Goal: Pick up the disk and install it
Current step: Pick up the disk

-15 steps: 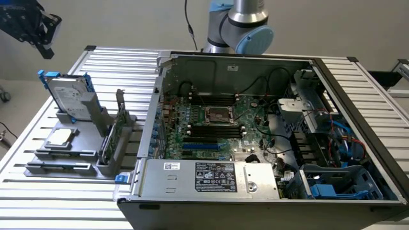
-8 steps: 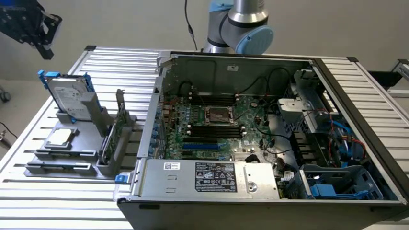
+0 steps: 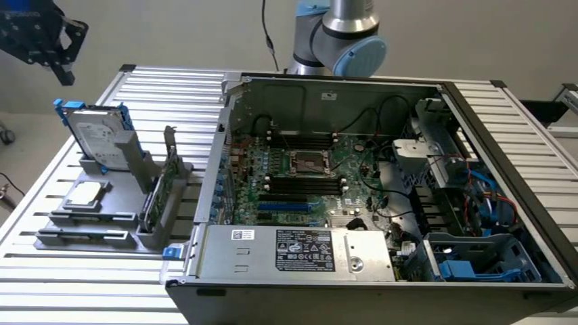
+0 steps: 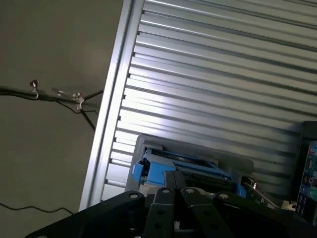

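Note:
The disk [image 3: 97,137], a silver-grey hard drive with blue rails, stands upright in a grey holder [image 3: 113,166] on the exterior view's left, outside the computer case. My gripper [image 3: 61,73] hangs in the air above it, toward the far left corner of the table, well clear of it. The gripper is shut and holds nothing. In the wrist view the disk [image 4: 181,166] shows its blue rail and top edge just past my gripper [image 4: 176,191], whose black fingertips sit close together.
An open computer case [image 3: 237,115] with its motherboard [image 3: 307,179] fills the middle of the slatted metal table [image 3: 172,84]. A silver processor chip [image 3: 84,194] and a green circuit card [image 3: 151,198] rest in holders near the disk. The arm's base [image 3: 339,34] rises behind the case. Cables [image 4: 54,95] lie on the floor.

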Robot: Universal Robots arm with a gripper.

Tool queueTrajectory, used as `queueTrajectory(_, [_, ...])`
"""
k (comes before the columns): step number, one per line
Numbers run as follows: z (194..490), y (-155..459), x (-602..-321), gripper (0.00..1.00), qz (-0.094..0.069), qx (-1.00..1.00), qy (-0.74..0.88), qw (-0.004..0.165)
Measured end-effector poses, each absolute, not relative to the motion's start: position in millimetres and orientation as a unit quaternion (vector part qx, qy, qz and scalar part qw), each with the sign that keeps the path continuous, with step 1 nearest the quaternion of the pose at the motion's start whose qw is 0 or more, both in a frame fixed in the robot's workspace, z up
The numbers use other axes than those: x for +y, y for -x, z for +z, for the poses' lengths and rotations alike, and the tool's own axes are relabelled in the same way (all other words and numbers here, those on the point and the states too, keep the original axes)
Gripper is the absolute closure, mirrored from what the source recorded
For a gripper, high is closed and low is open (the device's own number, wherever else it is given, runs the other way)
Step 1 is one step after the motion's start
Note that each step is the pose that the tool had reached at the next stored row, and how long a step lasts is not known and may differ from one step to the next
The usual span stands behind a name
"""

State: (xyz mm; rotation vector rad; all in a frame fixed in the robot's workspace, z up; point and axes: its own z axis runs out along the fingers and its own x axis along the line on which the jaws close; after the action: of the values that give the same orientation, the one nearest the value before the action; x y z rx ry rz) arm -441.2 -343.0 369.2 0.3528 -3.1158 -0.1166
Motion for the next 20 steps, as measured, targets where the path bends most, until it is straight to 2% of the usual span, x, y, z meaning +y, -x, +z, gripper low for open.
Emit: queueTrajectory(20, [364.9,441.2,-343.1,0.89,-0.036,-0.956,-0.29,0.009])
